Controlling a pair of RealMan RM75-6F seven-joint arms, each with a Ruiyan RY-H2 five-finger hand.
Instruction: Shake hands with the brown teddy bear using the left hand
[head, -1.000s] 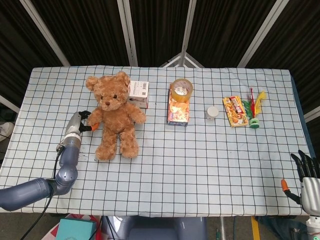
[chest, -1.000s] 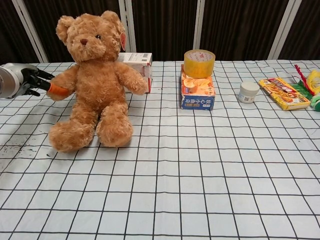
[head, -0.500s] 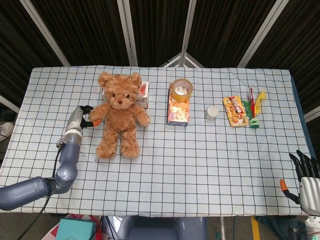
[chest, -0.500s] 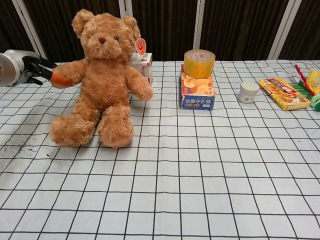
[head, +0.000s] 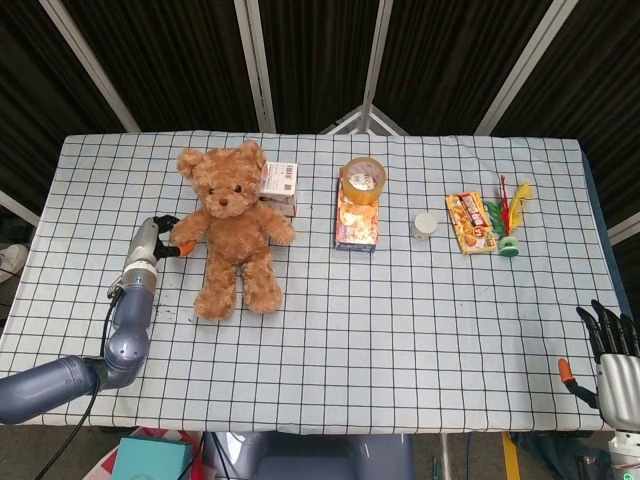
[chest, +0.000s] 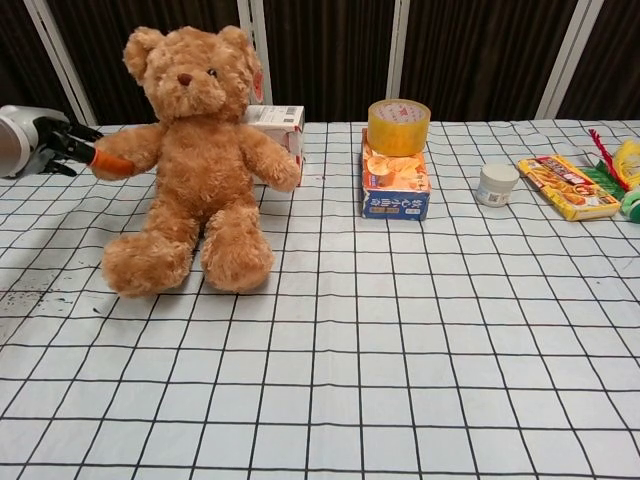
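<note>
A brown teddy bear (head: 230, 228) (chest: 194, 155) sits upright at the left of the checked table, facing the front edge. My left hand (head: 155, 243) (chest: 48, 146) grips the paw of the bear's outstretched arm on its right side in both views, black fingers and an orange-tipped thumb closed around it. My right hand (head: 612, 358) hangs off the table's front right corner, fingers spread and holding nothing; the chest view does not show it.
A white box (head: 279, 186) stands right behind the bear. To its right a yellow tape roll (head: 364, 178) sits on a colourful carton (head: 357, 224), then a small white jar (head: 426, 224), a snack packet (head: 471, 222) and a feathered toy (head: 511, 218).
The bear has swayed: it leaned right half a second ago and now leans back left, its held arm moving with my left hand. The right hand stays put.
</note>
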